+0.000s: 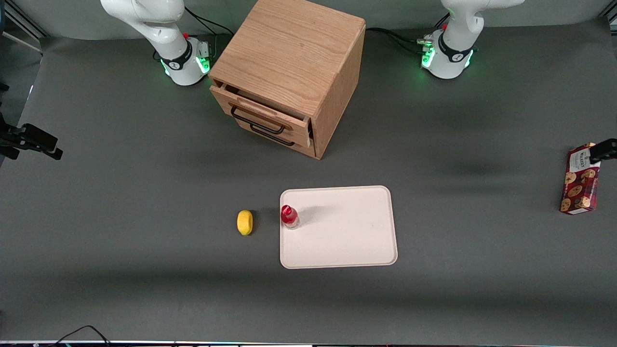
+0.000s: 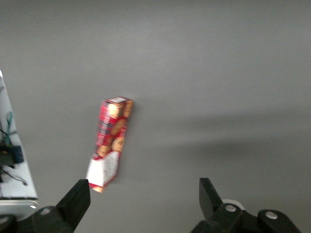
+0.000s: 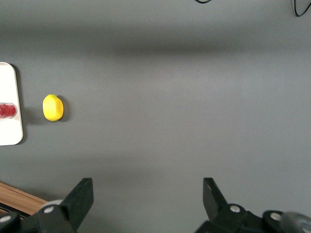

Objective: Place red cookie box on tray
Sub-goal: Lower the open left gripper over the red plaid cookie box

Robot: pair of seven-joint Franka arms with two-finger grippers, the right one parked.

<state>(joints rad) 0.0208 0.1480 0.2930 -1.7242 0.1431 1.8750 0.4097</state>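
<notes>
Hovering above the red cookie box [image 2: 111,141], the gripper [image 2: 143,206] has its fingers [image 2: 77,199] spread and empty. Box lies on the worktop [image 1: 144,193] toward the working arm's end, well apart from the tray [image 1: 347,241]. Descend centred, fingers straddling its narrow width.

Table [image 1: 144,270]: carries all items.
Cabinet [image 1: 294,67]: at the table edge farthest from the front camera, about midway between the arm bases; drawer [image 1: 262,113] partly open.
Tray [image 1: 347,231]: mid-table, nearer the front camera than the cabinet.
Bottle [image 1: 289,217]: upright on the tray, at its edge toward the parked arm.
Lemon [image 1: 245,222]: on the table just beside that tray edge.
Red cookie box [image 1: 580,180]: flat at the working arm's end of the table, well apart from the tray.
Gripper [image 2: 145,194]: above the table near the box, fingers spread, touching nothing.
</notes>
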